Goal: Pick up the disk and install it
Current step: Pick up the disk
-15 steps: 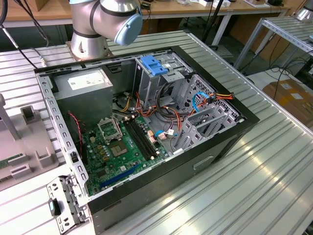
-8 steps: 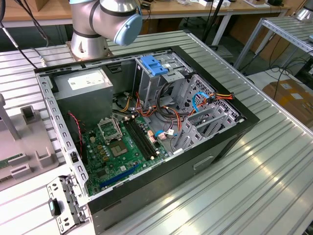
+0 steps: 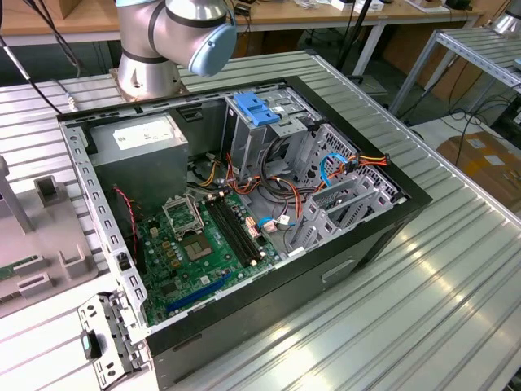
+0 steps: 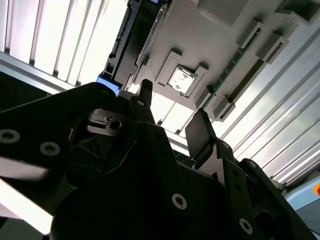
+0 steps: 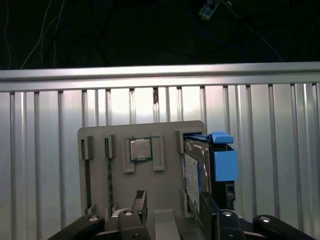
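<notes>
Disk [image 5: 194, 172] stands on edge in a slot at the grey tray's [image 5: 170, 150] side, blue rail [image 5: 223, 162] outward, with bare ribbed worktop [image 5: 280, 150] beyond. Hand [image 5: 172, 217] hangs over the tray, fingers [image 5: 207, 212] half open, nothing between them, one close to the disk. Exterior view adds the open computer case [image 3: 358, 236], with cables [image 3: 281, 175] crowding beside its drive cage [image 3: 244, 142].
</notes>
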Tool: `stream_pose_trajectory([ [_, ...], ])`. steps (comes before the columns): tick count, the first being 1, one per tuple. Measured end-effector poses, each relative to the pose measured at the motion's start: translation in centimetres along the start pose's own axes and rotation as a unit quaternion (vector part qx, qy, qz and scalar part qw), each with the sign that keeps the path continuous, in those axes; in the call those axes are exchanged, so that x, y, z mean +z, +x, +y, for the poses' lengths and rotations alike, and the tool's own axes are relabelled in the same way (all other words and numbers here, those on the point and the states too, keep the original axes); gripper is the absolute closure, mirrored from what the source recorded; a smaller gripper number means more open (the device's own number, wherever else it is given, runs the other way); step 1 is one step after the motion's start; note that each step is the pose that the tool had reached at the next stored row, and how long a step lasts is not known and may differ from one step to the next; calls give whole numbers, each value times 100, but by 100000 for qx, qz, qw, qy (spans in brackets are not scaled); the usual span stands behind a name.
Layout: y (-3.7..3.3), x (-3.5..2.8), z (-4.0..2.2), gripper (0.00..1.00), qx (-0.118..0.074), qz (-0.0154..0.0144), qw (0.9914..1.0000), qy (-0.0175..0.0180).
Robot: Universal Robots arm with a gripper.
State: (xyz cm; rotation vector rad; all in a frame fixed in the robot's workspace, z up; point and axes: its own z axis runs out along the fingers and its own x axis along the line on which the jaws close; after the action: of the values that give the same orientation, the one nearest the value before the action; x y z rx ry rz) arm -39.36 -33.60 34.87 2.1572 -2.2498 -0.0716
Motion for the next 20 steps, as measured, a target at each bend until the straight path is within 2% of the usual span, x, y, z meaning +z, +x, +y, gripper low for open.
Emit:
stream_pose_trajectory([
  [10,-20,45,0,46,7,-16,100000,3],
  [20,-125,88,1,46,-4,-27,100000,8],
])
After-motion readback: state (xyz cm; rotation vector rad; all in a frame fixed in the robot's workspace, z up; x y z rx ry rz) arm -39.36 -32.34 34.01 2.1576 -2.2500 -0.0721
